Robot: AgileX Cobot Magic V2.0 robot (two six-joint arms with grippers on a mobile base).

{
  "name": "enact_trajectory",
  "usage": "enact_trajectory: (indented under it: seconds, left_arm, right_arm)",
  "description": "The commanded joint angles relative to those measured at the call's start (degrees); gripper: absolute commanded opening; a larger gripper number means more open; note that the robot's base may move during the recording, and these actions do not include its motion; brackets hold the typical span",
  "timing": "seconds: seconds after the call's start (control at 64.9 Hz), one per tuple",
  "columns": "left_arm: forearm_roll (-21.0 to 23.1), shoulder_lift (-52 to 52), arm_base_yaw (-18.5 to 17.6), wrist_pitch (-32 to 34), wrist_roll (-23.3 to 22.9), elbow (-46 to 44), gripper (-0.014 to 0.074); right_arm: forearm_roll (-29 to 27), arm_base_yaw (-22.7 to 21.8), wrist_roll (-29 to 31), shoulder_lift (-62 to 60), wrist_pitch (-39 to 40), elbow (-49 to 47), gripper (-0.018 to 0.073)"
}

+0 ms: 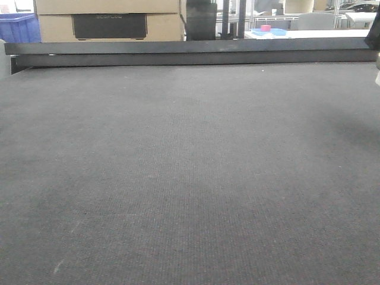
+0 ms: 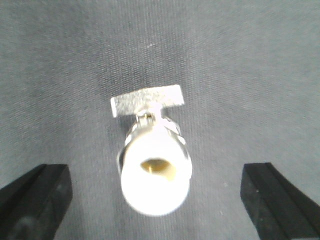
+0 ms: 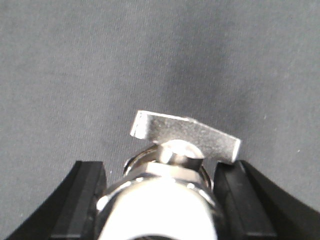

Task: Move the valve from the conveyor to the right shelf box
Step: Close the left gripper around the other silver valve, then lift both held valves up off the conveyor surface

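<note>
In the right wrist view the valve [image 3: 185,135] is cut off by the bottom edge: only the top of its white cap shows, blurred. The right jaws stand close on either side of the valve; whether they touch it cannot be told. In the left wrist view the valve is out of focus, and the left jaws flanking it run off the bottom corners.

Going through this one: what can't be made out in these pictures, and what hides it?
Right wrist view: whether the right tool clamps the silvery metal valve with a white end cap; the bottom edge cuts off the contact.
Front view: mostly the dark grey textured conveyor belt shows; valve and tools lie almost wholly out of frame, and the top edge cuts off the shelf box.
Left wrist view: the open left tool is cropped at the corners; valve blurred.
</note>
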State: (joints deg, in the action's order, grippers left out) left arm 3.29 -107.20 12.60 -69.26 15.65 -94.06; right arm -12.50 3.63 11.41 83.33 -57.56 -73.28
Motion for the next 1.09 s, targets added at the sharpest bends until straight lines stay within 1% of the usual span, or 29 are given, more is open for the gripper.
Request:
enact_trajectory:
  seconds: [0.0, 0.216, 0.401, 0.463, 0.509, 0.586, 0.648, 0.663, 0.74, 0.756, 0.771, 0.817, 0.864, 0.925, 1.018, 1.079]
  left_arm:
    - [0.2, -1.1, 0.2, 1.2, 0.3, -0.5, 0.058]
    - [0.2, -3.1, 0.2, 2.7, 0.3, -0.5, 0.058]
    - [0.2, -5.1, 0.2, 2.7, 0.3, -0.4, 0.058]
    - [0.2, -5.5, 0.2, 2.5, 0.3, -0.4, 0.0573]
    - [0.2, -5.7, 0.2, 2.3, 0.3, -0.4, 0.0549]
    - [0.2, -5.7, 0.2, 2.5, 0.3, -0.4, 0.0465]
    - [0.2, -5.7, 0.2, 2.5, 0.3, -0.4, 0.0332]
    - [0.2, -5.7, 0.2, 2.5, 0.3, -0.4, 0.0279]
    - [0.2, -5.7, 0.2, 2.3, 0.3, -0.4, 0.0085]
    - [0.2, -5.7, 0.2, 2.0, 0.3, -0.4, 0.0024]
    - [0.2, -5.7, 0.2, 1.9, 0.3, -0.4, 0.0004]
    - [0.2, -5.7, 0.2, 1.4, 0.3, -0.4, -0.0111]
    - [0.5, -5.7, 0.2, 1.0, -0.7, -0.4, -0.0111]
    - [2.2, -5.1, 0.2, -0.1, -2.7, -0.4, -0.0111]
    - [4.8, -3.4, -0.7, -0.7, -2.7, -0.4, -0.0111]
    - [5.2, -1.5, -1.8, -0.7, -2.8, -0.4, -0.0111]
  right_arm:
    - [-0.4, 0.1, 0.1, -1.1, 2.5, -0.2, -0.0153]
    - [-0.4, 0.1, 0.1, -1.1, 2.6, -0.2, -0.0153]
    - [-0.4, 0.1, 0.1, -1.1, 3.3, -0.2, -0.0153]
    - [-0.4, 0.1, 0.1, -1.1, 3.6, -0.2, -0.0153]
    - [-0.4, 0.1, 0.1, -1.1, 3.6, -0.2, -0.0153]
    - [-0.4, 0.1, 0.1, -1.1, 3.6, -0.2, -0.0153]
    - [-0.4, 0.1, 0.1, -1.1, 3.6, -0.2, -0.0153]
    - [-0.4, 0.1, 0.1, -1.1, 3.6, -0.2, -0.0153]
    - [-0.4, 0.1, 0.1, -1.1, 3.6, -0.2, -0.0153]
    - [-0.4, 0.1, 0.1, -1.1, 3.6, -0.2, -0.0153]
    - [-0.4, 0.1, 0.1, -1.1, 3.6, -0.2, -0.0153]
    - [-0.4, 0.1, 0.1, -1.1, 3.7, -0.2, -0.0153]
    - [-0.4, 0.1, 0.1, -1.1, 3.8, -0.2, -0.0153]
    - [-0.4, 0.1, 0.1, -1.1, 4.0, -0.2, -0.0153]
    - [-0.4, 0.1, 0.1, -1.3, 4.4, -0.2, -0.0153]
    - [-0.4, 0.1, 0.1, -1.5, 4.4, -0.7, -0.0153]
